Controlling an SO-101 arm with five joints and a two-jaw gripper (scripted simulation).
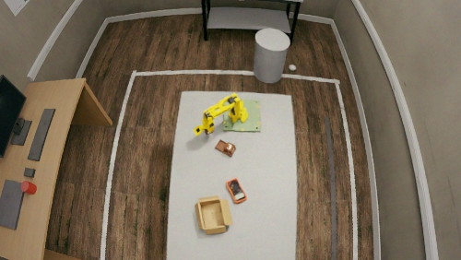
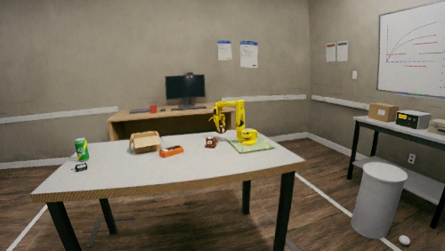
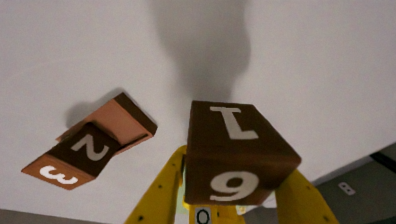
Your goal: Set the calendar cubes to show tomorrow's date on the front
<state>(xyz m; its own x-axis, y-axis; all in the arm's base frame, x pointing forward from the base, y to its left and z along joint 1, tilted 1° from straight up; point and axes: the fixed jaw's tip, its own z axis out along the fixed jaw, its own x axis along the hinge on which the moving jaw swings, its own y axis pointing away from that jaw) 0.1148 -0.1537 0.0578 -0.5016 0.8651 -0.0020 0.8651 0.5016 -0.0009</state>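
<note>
My gripper [image 3: 235, 200] is shut on a dark brown number cube [image 3: 235, 150] and holds it up in the air above the white table. In the wrist view the cube shows a 1 on its far face and a 9 or 6 on the face toward the camera. The calendar tray [image 3: 112, 125] lies on the table below and to the left, with the other cube [image 3: 75, 157] in it, showing a 2 and a 3. In the overhead view the tray [image 1: 222, 147] lies right of and below the gripper [image 1: 201, 131]. From the side the gripper [image 2: 220, 128] hangs above and right of the tray [image 2: 211, 146].
An orange phone-like tray [image 1: 236, 190] and an open cardboard box [image 1: 213, 215] lie further along the table. A green can [image 2: 81, 149] and a small black item [image 2: 80, 166] sit at the far end. The arm's base stands on a green mat [image 1: 242, 117].
</note>
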